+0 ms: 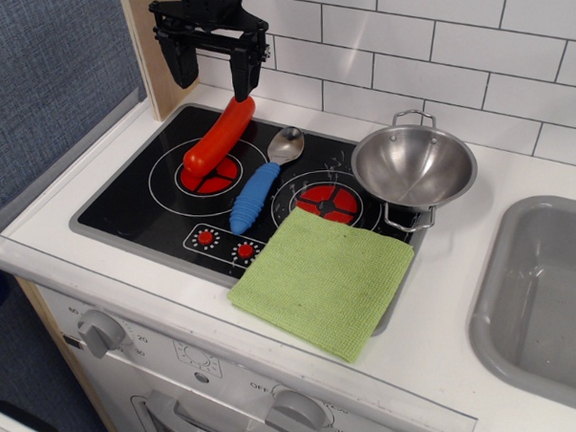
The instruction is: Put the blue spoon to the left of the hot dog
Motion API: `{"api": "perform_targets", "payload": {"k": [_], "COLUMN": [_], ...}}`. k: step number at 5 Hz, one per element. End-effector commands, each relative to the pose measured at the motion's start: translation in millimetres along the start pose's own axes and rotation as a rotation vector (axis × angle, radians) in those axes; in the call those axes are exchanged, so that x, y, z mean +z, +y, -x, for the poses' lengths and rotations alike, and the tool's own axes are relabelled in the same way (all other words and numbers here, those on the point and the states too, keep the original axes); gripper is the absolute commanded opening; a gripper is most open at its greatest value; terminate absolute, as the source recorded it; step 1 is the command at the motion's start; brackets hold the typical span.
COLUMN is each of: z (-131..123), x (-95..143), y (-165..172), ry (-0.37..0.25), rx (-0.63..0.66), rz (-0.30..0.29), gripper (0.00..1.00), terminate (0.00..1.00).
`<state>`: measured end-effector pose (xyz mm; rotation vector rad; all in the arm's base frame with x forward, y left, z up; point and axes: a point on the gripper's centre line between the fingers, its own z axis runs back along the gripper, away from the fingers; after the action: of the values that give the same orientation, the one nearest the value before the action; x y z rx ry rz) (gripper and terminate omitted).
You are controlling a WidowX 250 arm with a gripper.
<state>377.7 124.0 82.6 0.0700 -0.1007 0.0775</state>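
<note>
While the black gripper (211, 68) hangs in the upper left of the frame, its two fingers (180, 58) stand spread apart and hold nothing, with open air between them. It sits above the far end of the hot dog (218, 138), close to it, though whether the right finger touches the sausage's upper tip cannot be told.

The hot dog lies on the black stovetop (125, 199), running diagonally from upper right to lower left, its lower end resting over the red rings of the left burner (208, 174). Just right of it, toward the middle of the frame, lies the blue spoon (262, 186): the ribbed blue handle points down and left toward the small red control dials (224, 245), and the shiny silver bowl points up and right. Spoon and hot dog lie roughly parallel and near each other but apart, with the spoon on the right side of the sausage.

Further right, a steel pot (415, 164) with wire handles stands at the right edge of the stovetop. A green cloth (324, 278) lies at lower centre, overlapping the stovetop's front right corner and the white counter (444, 295). A grey sink (550, 300) fills the right edge of the frame, and white tiles (433, 37) back the scene.
</note>
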Motion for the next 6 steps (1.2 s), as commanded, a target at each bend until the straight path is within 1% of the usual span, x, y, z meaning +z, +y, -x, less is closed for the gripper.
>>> {"api": "perform_targets", "payload": {"k": [1,2,3,4,6], "z": [0.0,23.4,42.0,46.3,45.3], "x": [0.0,-14.0,-27.2,-32.0,-40.9], "y": [0.0,-20.2,-43.9,-62.9,-59.3], "ry": [0.0,0.032,0.071,0.074,0.1], "rx": [0.0,-0.043,-0.12,-0.183,-0.14], "rz": [0.0,0.014,0.012,0.008,-0.01], "gripper": [1.0,1.0,1.0,1.0,1.0], "terminate": [0.0,0.0,0.0,0.0,0.0]}}
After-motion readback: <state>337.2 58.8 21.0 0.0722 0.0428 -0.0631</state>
